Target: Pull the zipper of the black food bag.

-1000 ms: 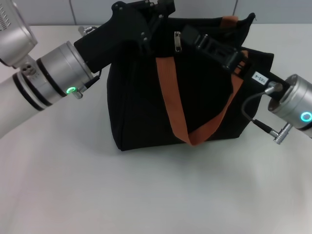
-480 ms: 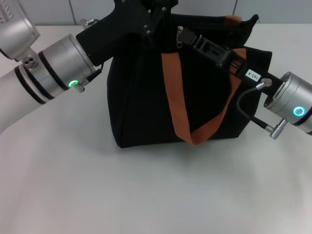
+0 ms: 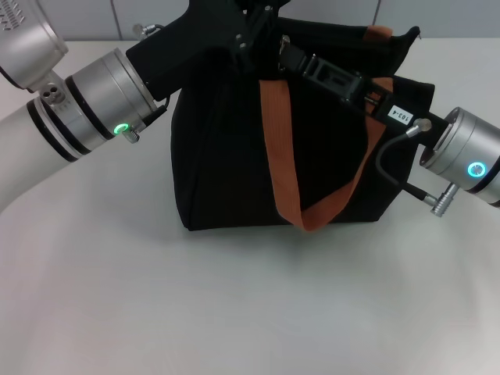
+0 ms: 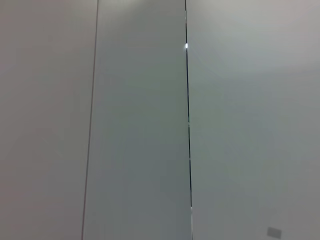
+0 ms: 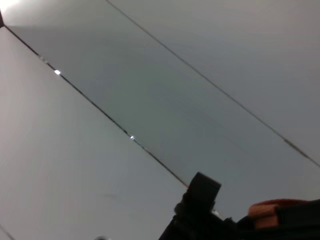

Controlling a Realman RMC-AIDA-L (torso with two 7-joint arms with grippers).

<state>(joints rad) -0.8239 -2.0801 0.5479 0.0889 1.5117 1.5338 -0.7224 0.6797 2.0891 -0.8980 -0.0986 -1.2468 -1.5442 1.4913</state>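
Zipper [image 3: 286,45] sits at twelve o'clock on the black food bag [image 3: 226,156], touching the right gripper [image 3: 291,51]. Left gripper [image 3: 254,17] sits at its eleven o'clock. Whether either gripper's fingers are spread or pinching, I cannot tell.

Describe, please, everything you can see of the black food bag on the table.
The black food bag is a boxy tote of black fabric, standing upright on the pale table. A rust-orange strap hangs in a loop down its front, and a second orange end shows at its far top edge. The small silver zipper sits on its top. The left gripper meets the top's left end, and the right gripper reaches across it beside the zipper.
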